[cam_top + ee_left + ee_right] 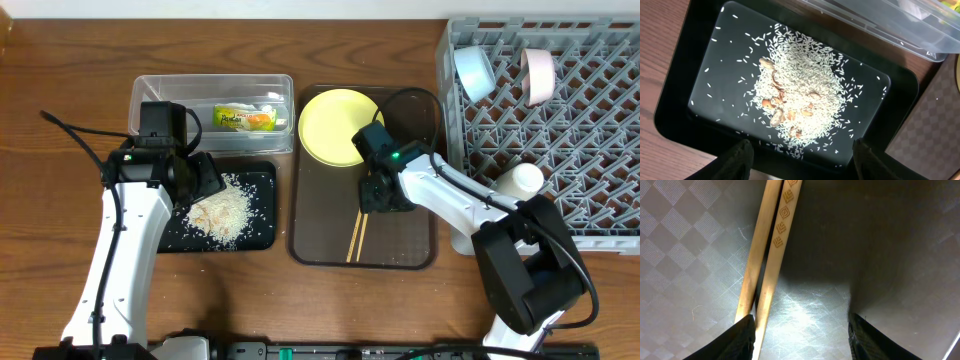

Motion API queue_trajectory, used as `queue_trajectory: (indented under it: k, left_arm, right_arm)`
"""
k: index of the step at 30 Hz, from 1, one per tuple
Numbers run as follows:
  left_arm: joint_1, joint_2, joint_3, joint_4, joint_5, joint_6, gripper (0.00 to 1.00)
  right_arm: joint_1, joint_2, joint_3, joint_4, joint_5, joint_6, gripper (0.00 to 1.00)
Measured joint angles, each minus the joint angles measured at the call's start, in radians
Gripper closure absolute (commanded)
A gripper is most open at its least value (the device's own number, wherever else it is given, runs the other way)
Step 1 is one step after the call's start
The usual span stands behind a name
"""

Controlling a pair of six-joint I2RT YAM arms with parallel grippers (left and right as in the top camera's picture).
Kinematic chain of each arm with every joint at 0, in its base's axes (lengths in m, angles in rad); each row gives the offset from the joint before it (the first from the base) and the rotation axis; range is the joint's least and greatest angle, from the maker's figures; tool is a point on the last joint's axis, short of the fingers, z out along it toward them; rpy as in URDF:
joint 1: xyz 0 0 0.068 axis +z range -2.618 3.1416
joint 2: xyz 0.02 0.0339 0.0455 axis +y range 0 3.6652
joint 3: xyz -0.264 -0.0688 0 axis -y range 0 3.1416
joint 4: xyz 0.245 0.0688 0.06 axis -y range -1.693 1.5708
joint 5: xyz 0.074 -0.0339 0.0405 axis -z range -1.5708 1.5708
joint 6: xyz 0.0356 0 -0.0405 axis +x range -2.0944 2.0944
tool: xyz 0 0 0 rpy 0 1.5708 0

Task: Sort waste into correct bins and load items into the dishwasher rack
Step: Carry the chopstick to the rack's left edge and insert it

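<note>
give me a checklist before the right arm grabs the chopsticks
1. right pincer open: ok
2. chopsticks centred under it: not ok, they run beside one finger
3. chopsticks lying together, flat on brown tray: ok
4. yellow plate clear of chopsticks: not ok, their far ends reach its right edge
5. left pincer open, empty, over black tray: ok
6. free pegs in dishwasher rack: ok

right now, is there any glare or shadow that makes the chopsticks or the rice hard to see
Right wrist: a bright glare patch on the brown tray beside the chopsticks, deep shadow upper right, yet the chopsticks' engraving is sharp. Left wrist: rice crisp against the black tray. Overhead: even light, chopsticks only thin lines.
</note>
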Motion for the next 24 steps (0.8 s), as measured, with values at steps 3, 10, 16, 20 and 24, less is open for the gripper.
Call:
queue_trajectory:
  k: [3,10,16,20,24]
  left_arm:
    - [0.000,0.000,0.000,0.000,0.000,0.000,0.33]
    - [0.000,0.000,0.000,0.000,0.000,0.000,0.33]
    - [0.000,0.000,0.000,0.000,0.000,0.000,0.33]
    - [0.000,0.000,0.000,0.000,0.000,0.000,0.32]
    - [0.000,0.000,0.000,0.000,0.000,0.000,0.32]
  right_arm:
    - [0.000,0.000,-0.002,0.000,0.000,0.000,0.42]
    - [0.000,0.000,-0.022,0.003,-0.026,0.005,0.42]
    - [0.000,-0.010,-0.042,0.018,-0.017,0.022,0.61]
    - [0.000,-0.012,-0.046,0.018,-0.014,0.034,0.86]
    - [0.000,-0.012,-0.048,0.024,-0.015,0.040,0.99]
